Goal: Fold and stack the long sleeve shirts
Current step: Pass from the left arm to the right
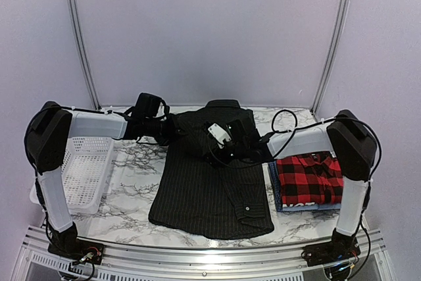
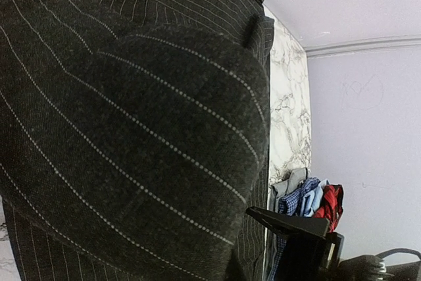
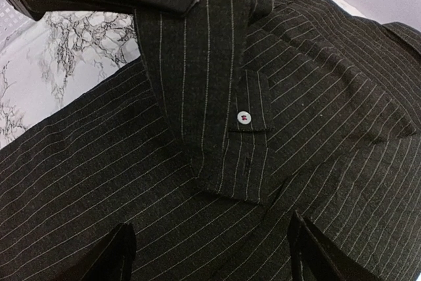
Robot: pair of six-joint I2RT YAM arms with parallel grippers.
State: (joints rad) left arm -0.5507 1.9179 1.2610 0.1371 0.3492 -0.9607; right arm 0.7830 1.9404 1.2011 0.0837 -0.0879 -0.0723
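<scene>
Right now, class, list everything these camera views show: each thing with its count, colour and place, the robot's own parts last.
pinstripe shirt: one, black with fine light stripes, spread over the middle of the table
plaid shirt: one, red and black, folded, on top of the blue shirt at the right
blue shirt: one, blue, folded, under the plaid shirt
basket: one, white mesh, left edge of the table
table: one, white marble pattern
left gripper: one, black, shut on the pinstripe shirt
right gripper: one, black, open above the pinstripe shirt
</scene>
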